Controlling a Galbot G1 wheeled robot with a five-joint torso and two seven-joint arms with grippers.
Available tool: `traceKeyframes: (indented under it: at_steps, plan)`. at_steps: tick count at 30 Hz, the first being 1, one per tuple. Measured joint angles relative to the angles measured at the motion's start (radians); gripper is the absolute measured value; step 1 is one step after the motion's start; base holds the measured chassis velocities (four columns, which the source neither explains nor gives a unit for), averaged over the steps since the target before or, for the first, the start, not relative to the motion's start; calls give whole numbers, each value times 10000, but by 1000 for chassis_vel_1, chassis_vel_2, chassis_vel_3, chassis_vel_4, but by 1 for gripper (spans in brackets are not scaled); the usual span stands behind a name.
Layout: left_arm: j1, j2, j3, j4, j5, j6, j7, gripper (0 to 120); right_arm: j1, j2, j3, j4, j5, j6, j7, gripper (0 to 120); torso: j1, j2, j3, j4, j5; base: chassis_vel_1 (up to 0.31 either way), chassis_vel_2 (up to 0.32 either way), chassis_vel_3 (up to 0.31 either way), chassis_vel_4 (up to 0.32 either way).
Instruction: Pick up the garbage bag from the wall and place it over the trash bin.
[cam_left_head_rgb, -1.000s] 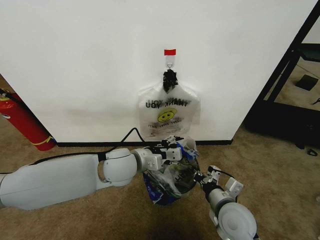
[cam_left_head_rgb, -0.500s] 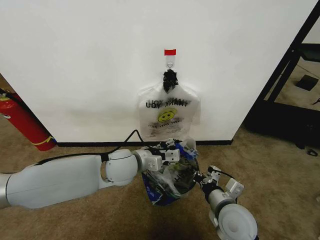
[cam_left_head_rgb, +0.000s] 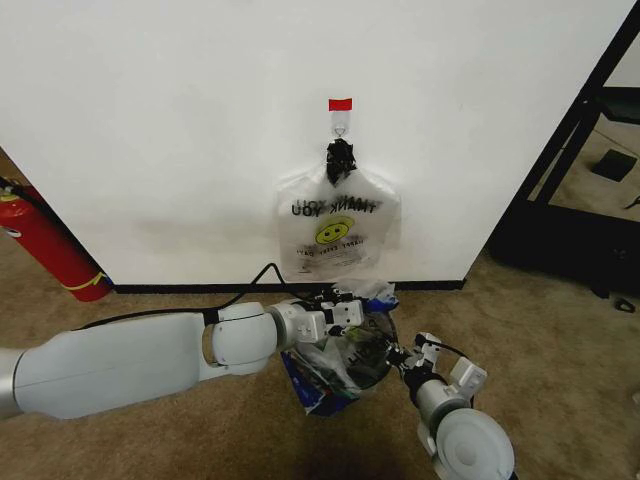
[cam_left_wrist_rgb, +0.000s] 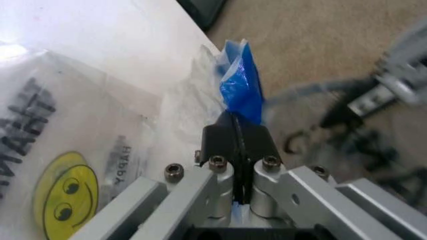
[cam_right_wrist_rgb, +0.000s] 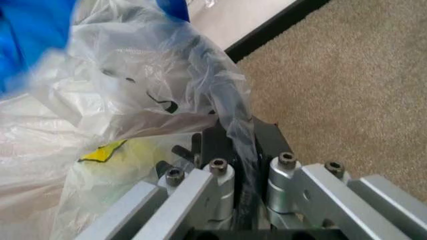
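The garbage bag, thin clear plastic with blue patches, is stretched between my two grippers low on the carpet in front of the wall. The dark trash bin shows dimly through it. My left gripper is shut on the bag's wall-side edge, where blue plastic sticks out past the fingers. My right gripper is shut on the near right edge, with clear film pinched between its fingers. Above them, another bag with a yellow smiley hangs from the hook under a red tape strip.
A red fire extinguisher leans by the wall at the far left. A black cable runs along my left arm. A black frame stands at the right. Open carpet lies to the right.
My left gripper has sunk a little with the bag's wall-side edge. The right gripper has barely moved.
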Motion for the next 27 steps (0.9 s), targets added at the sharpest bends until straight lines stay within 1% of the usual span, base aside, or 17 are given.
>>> traceKeyframes:
  at_steps: [8,10,13,15,16,19,23,27]
  plan:
    - [-194,-450,-371,359,-738,229,-248,0,-238,-84,-78,130,-257,-6,-125,0,0,0,0,-2,2,0,0,0,0]
    - [-287,-580,-548,620,-1028,374,-312,0,-350,-133,-85,223,-475,8,-286,0,0,0,0,-1,2,0,0,0,0]
    - [-354,-641,-581,863,-1257,616,-394,0,-503,-221,-97,340,-724,58,-484,0,0,0,0,-1,2,0,0,0,0]
    - [-341,-643,-571,963,-1319,754,-418,0,-594,-290,-110,427,-922,78,-615,0,0,0,0,-1,2,0,0,0,0]
    - [-281,-639,-563,1070,-1340,844,-421,0,-697,-397,-143,494,-1297,166,-853,0,0,0,0,0,2,0,0,0,0]
    - [-230,-612,-571,1213,-1346,905,-421,0,-786,-502,-149,537,-1630,279,-1054,0,0,0,0,-1,0,0,0,0,0]
    - [-190,-562,-632,1342,-1379,934,-413,0,-840,-565,-137,580,-1766,351,-1143,0,0,0,0,-1,1,0,0,0,0]
    - [-120,-252,-801,1559,-1626,980,-336,0,-1002,-661,-22,636,-1975,601,-1349,0,0,0,0,1,1,0,0,0,0]
